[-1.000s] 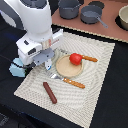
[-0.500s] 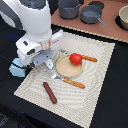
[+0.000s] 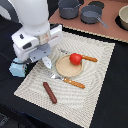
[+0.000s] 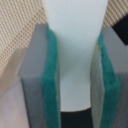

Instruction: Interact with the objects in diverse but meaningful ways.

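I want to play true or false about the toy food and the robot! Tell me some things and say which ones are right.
1. The red tomato sits on the round plate. True.
2. The brown sausage lies on the plate too. False: it lies on the woven mat, apart from the plate.
3. The tool is shut on a small white bottle. True: the wrist view shows the green pads pressing both its sides.
4. The tomato is inside a grey saucepan. False: the saucepan stands off the mat, on the brown board at the back.
5. An orange-handled knife lies beside the plate. True.
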